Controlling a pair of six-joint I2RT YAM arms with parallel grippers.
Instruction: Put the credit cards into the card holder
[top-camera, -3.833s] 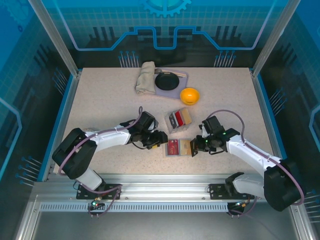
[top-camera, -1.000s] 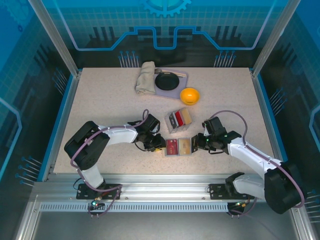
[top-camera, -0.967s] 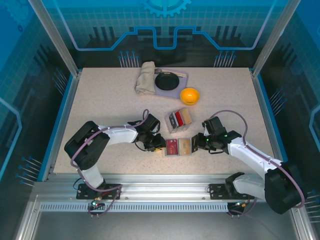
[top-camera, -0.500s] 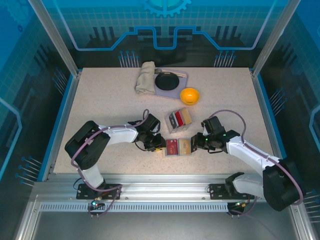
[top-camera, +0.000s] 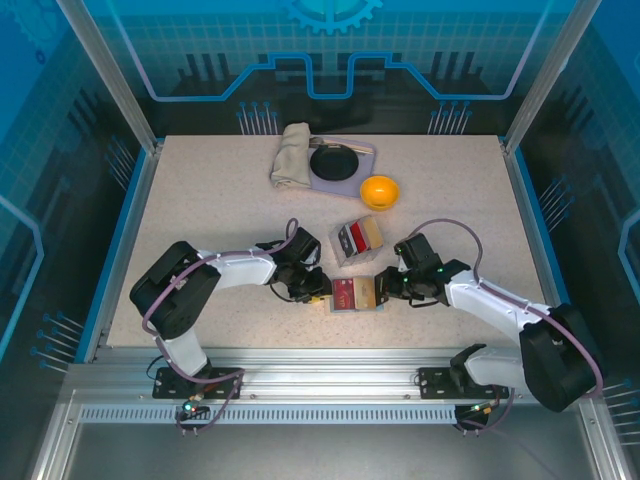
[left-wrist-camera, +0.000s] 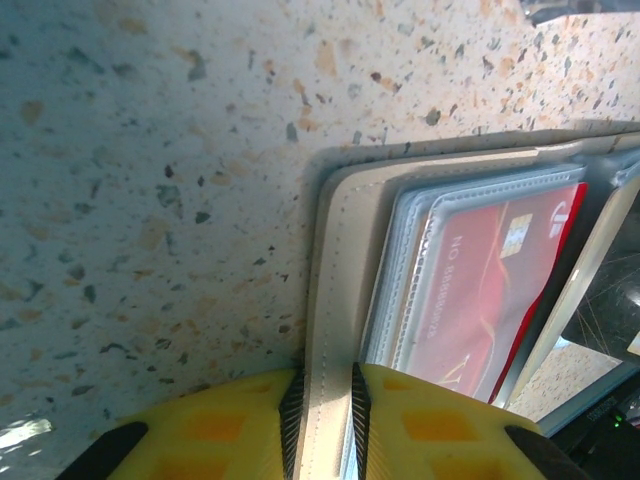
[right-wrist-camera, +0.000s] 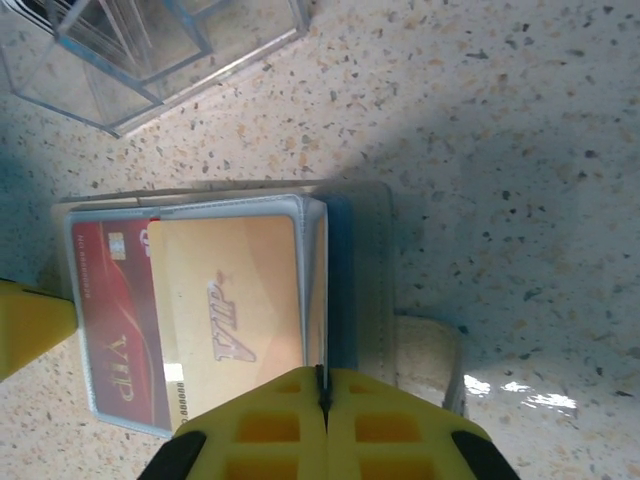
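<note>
Blue-lit panel walls (top-camera: 330, 50) enclose a speckled beige worktop (top-camera: 200, 220). Near its front middle the card holder (top-camera: 357, 293) lies open, a red card (right-wrist-camera: 105, 300) and a gold card (right-wrist-camera: 225, 300) in its clear sleeves. The left fingers (left-wrist-camera: 220, 420) pinch its cream edge, narrowly parted. The right fingers (right-wrist-camera: 270, 420) press together at a sleeve's edge; gripping it or not, I cannot tell.

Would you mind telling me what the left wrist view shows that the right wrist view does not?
Left wrist view: the left tool clamped on the cream cover edge of the card holder. Right wrist view: the gold VIP card, the clear box of upright cards, and the right tool, closed at a sleeve's edge. Shared: the open holder, the red card and the speckled table.
</note>
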